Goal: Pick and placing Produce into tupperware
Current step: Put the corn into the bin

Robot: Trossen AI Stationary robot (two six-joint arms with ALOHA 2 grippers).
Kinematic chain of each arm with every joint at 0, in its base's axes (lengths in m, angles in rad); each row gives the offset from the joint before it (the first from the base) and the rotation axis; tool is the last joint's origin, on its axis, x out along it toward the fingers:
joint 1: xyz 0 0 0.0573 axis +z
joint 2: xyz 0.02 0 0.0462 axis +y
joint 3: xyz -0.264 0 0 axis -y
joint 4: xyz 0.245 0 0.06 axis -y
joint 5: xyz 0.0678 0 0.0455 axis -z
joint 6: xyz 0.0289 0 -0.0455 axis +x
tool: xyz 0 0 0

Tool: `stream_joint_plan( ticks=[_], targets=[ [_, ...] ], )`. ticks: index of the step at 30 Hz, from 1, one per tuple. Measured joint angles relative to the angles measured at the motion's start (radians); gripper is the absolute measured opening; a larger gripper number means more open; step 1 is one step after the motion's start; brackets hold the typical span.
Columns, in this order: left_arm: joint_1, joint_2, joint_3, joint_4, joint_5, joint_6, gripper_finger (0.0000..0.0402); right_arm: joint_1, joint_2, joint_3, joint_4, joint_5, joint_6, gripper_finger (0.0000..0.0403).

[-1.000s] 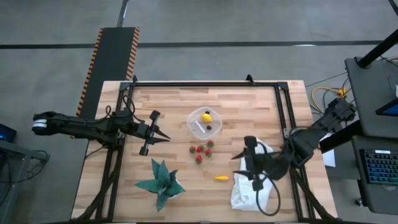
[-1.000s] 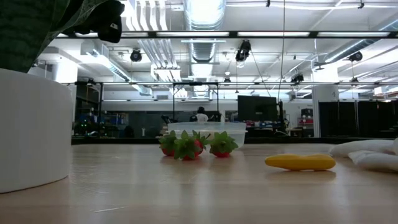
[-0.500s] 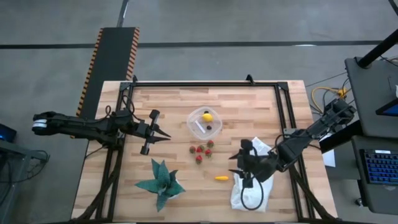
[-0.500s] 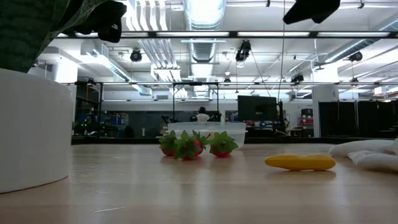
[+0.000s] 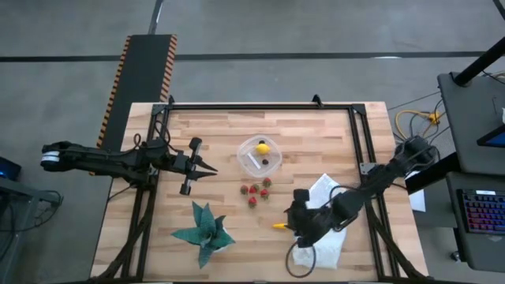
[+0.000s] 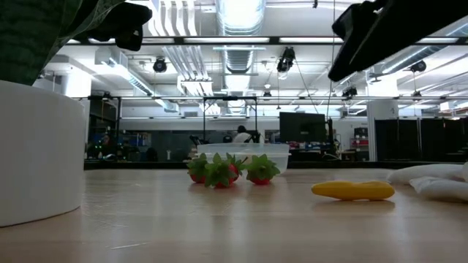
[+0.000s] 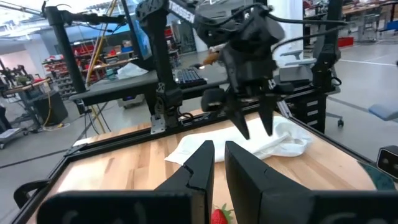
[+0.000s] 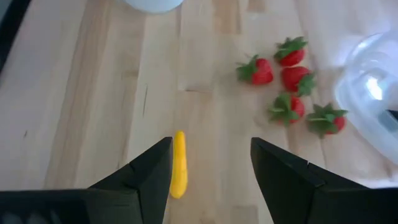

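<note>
On the wooden tabletop lie one white cloth bag, one green spiky plant, one clear tupperware at centre holding a yellow piece, two dark balls and a white stick, five strawberries just beside it, and one yellow piece. The right hand hangs open above that piece; the left hand, fingers nearly together, empty, waits left.

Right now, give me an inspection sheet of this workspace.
Surface: wooden table, bare in places.
Job's things: tupperware holds a lemon, two dark balls and a white stick; five strawberries and a yellow piece lie outside.
Clutter: green plant shape, white cloth bag.
Grippers: left gripper shut, idle at left edge; right gripper open above the yellow piece.
Cables: black loop over the bag.
Surroundings: keyboard on a side desk.
</note>
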Motion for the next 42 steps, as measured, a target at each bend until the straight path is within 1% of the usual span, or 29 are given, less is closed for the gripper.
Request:
stream_joint_plan(
  ticks=[5,9,13,17,23,27,33,37,42],
  targets=[
    [0.000,0.000,0.000,0.001,0.000,0.000,0.0025,-0.006,0.095,0.116,-0.122,-0.041,0.006,0.0208],
    [0.000,0.000,0.000,0.001,0.000,0.000,0.0025,-0.021,0.161,0.154,-0.180,-0.093,0.020,0.0208],
    [0.000,0.000,0.000,0.006,0.000,0.000,0.0025,-0.049,0.192,0.162,-0.181,-0.158,0.047,0.0207],
    [0.000,0.000,0.000,0.022,0.001,0.000,0.0025,-0.066,0.196,0.157,-0.181,-0.171,0.060,0.0207],
    [0.000,0.000,0.000,0.023,0.001,0.020,0.0025,-0.091,0.198,0.151,-0.178,-0.241,0.084,0.0205],
    [0.000,0.000,0.000,0.023,0.001,0.023,0.0025,-0.101,0.204,0.150,-0.175,-0.247,0.086,0.0205],
    [0.000,0.000,0.000,0.023,0.001,0.024,0.0025,-0.114,0.251,0.149,-0.165,-0.313,0.072,0.0205],
    [0.000,0.000,0.000,0.023,0.001,0.024,0.0025,-0.119,0.255,0.150,-0.132,-0.315,0.071,0.0205],
    [0.000,0.000,0.000,0.023,0.001,0.024,0.0025,-0.119,0.272,0.149,-0.131,-0.316,0.069,0.0205]
  ],
)
